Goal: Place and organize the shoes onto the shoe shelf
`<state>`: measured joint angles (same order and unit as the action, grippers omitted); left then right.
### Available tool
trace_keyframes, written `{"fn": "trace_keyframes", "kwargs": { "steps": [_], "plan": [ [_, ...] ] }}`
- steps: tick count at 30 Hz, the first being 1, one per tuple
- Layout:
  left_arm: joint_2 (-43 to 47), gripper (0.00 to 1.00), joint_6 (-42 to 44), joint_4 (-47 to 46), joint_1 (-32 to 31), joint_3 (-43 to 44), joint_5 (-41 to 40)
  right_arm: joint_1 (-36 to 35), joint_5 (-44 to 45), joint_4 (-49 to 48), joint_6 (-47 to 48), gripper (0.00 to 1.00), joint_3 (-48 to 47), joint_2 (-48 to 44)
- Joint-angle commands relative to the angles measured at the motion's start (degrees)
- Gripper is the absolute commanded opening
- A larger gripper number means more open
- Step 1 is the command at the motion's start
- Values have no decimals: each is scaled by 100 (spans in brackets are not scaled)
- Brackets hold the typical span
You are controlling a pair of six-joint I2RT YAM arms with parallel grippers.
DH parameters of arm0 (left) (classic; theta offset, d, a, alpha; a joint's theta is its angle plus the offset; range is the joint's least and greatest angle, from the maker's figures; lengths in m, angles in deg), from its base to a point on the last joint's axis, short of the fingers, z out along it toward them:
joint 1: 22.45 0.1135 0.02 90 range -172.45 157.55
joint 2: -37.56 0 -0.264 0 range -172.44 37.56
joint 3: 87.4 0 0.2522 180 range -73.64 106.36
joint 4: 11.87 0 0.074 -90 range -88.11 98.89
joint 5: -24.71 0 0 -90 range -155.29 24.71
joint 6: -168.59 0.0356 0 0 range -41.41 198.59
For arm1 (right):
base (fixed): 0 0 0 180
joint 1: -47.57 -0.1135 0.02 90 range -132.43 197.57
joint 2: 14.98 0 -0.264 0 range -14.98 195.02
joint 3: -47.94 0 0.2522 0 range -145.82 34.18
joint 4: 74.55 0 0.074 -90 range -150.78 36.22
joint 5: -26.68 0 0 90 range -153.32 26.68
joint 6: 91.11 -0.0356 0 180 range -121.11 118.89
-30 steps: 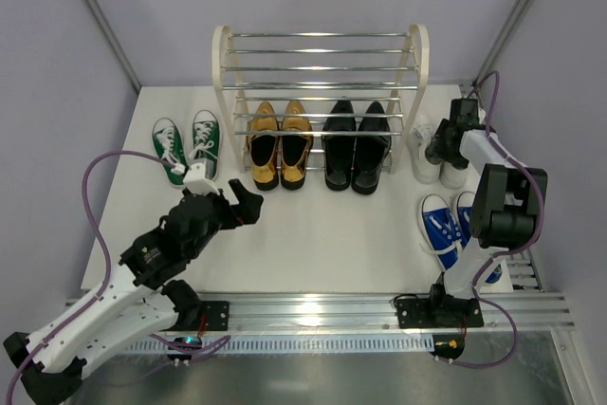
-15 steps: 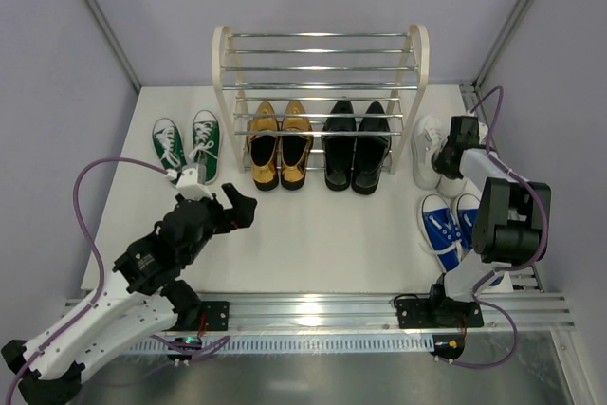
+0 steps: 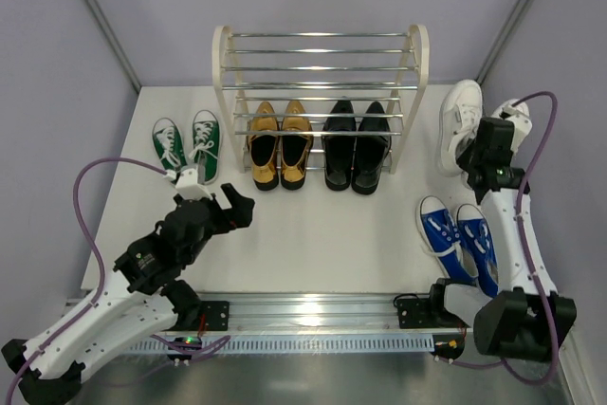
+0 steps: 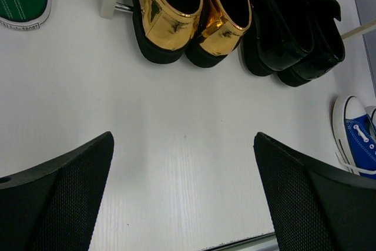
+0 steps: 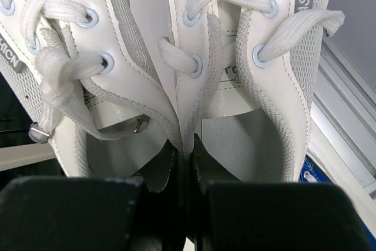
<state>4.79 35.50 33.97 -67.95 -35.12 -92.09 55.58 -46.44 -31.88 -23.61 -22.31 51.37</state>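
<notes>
Likely light and soft-walled, the white sneakers (image 5: 141,57) ride as a pair at far right, right fingers (image 5: 76,210) clamped on their pressed-together inner collars, left fingers (image 4: 53,204) spread apart.

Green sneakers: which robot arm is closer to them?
Left. The left pincer hovers open just in front of the green sneakers; the right pincer is far across the table, shut on the white sneakers.

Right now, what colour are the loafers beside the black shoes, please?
The loafers are gold; left wrist view.
</notes>
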Motion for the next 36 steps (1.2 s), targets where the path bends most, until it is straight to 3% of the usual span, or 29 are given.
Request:
{"fn": "trace_keyframes", "kwargs": {
  "steps": [1, 11, 17, 23, 31, 36],
  "plan": [
    [8, 100, 2, 44, -21, 199, -140, -19, 88, -404, -105, 4, -424, -894],
    [105, 100, 11, 255, -21, 367, -237, -801, -1204, 1239, 247, 4, -565, -3012],
    [184, 100, 20, 317, -21, 419, -264, -801, -2284, 2011, 299, 4, -670, -3874],
    [184, 100, 29, 335, -21, 516, -299, -801, -3469, 2672, 527, 4, -1004, -3893],
    [157, 100, 38, 378, -21, 674, -387, -801, -5008, 3138, 1150, 4, -600, -3656],
    [105, 100, 3, 378, -21, 718, -203, -1135, -5221, 3165, 1047, 4, -416, -3480]
  ]
}}
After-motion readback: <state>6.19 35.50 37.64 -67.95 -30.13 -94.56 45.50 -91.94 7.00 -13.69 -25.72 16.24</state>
